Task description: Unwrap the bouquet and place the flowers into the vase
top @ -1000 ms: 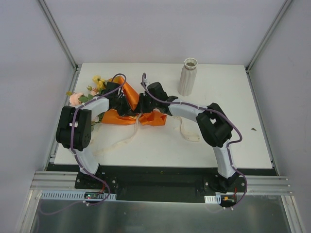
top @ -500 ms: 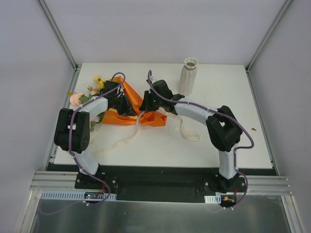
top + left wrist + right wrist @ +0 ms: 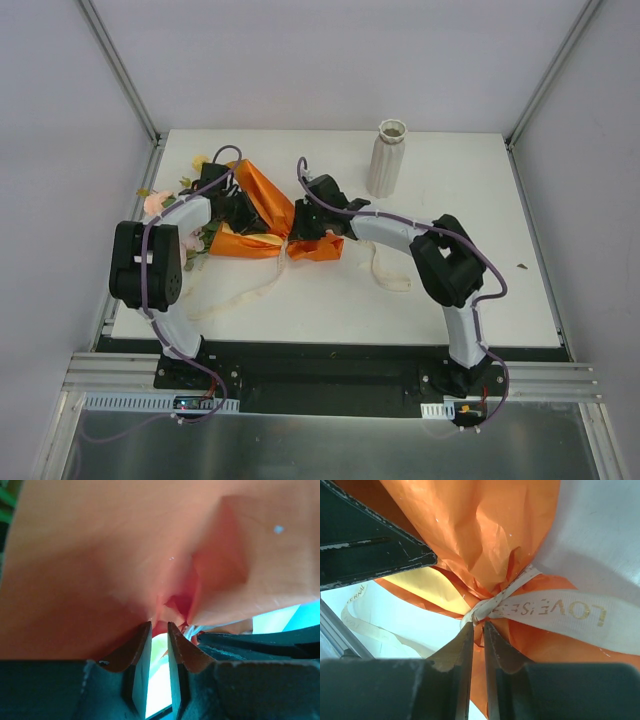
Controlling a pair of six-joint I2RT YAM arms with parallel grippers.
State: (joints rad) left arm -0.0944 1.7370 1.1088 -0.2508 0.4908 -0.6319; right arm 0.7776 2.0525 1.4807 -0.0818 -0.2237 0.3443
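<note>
Nearest, the two arm bases point(image 3: 180, 368) sit on a metal rail point(image 3: 330, 385) at the front edge of the counter point(image 3: 450, 200), and both arms bend inward to the bouquet point(image 3: 250, 228). A loose cream ribbon point(image 3: 240, 290) trails over the counter in front of it, one length to the left and another to the right, beneath the right arm.

The bouquet lies on its side left of centre. Its crumpled orange paper point(image 3: 262, 190) is toward the middle with one flap standing up, and the flowers point(image 3: 155, 203) (a pink rose, yellow blossoms, green leaves) point at the left edge.

The left fingers point(image 3: 144, 632) stand a narrow slit apart, tips against a fold of the paper, with nothing visibly clamped between them. The right fingers point(image 3: 466, 635) are parted by a similar slit, their tips right at the knot where the ribbon, printed in gold letters, cinches the paper.

Farther back, right of centre, the ribbed white vase point(image 3: 388, 160) stands upright near the far edge, apart from the bouquet. The counter is white, with a small dark speck point(image 3: 521, 266) near its right edge. Pale grey walls point(image 3: 320, 60) close it in on three sides.
</note>
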